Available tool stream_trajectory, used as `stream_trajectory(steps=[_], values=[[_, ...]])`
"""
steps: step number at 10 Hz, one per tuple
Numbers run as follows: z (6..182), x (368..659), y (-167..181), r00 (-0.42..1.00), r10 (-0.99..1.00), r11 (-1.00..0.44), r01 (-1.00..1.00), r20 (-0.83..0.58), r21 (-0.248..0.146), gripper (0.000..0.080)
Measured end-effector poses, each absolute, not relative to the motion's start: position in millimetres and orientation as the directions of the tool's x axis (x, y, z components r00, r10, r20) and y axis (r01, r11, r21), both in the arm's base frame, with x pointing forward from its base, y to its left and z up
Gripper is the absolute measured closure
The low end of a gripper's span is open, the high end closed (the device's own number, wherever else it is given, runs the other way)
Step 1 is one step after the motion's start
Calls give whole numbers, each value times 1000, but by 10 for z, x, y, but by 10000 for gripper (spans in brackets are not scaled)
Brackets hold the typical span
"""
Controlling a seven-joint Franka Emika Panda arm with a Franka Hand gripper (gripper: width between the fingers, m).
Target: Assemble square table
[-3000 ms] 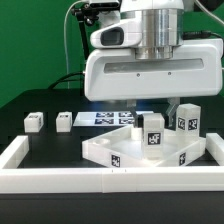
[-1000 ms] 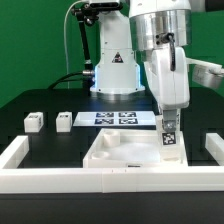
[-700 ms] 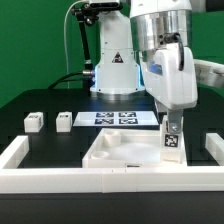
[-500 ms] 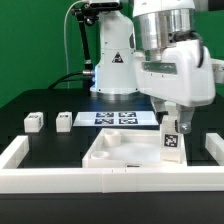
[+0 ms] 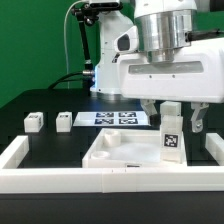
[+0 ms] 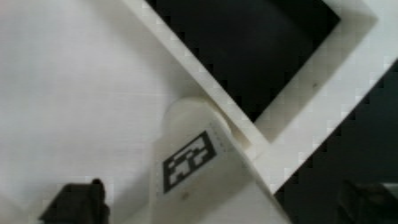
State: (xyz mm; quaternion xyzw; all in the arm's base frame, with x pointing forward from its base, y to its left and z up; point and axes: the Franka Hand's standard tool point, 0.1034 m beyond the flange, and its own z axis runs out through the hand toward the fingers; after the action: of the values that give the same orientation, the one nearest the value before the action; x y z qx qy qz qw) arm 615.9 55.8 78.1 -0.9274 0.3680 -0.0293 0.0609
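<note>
The end effector [image 5: 173, 117] hangs open, its fingers clear of the upright leg [image 5: 172, 140] between them. The leg stands on the square slab [image 5: 118, 150], at its right corner, and bare desk [image 5: 50, 142] lies to the right.

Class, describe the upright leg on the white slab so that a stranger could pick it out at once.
Find the white square slab on the black surface. At its corner on the exterior view's right, under the open hand, a white leg stands upright. Unlike the two small white pieces far off at the exterior view's left, it is tall and stands on the slab.
</note>
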Motion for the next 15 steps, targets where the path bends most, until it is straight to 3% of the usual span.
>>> stream_trajectory(steps=[6,7,8,9,10,13,15], values=[[768,6145,568,927,-371,-927,-365,56,-89,151],[768,6145,561,926,-373,-926,-367,56,-89,247],[767,6145,560,926,-373,-926,-368,56,-89,415],[768,6145,558,926,-373,-926,-368,56,-89,415],[766,6144,557,926,-374,-926,-368,56,-89,509],[765,6144,556,916,-399,-915,-393,53,-90,509],[764,6143,573,838,-545,-836,-539,37,-103,509]])
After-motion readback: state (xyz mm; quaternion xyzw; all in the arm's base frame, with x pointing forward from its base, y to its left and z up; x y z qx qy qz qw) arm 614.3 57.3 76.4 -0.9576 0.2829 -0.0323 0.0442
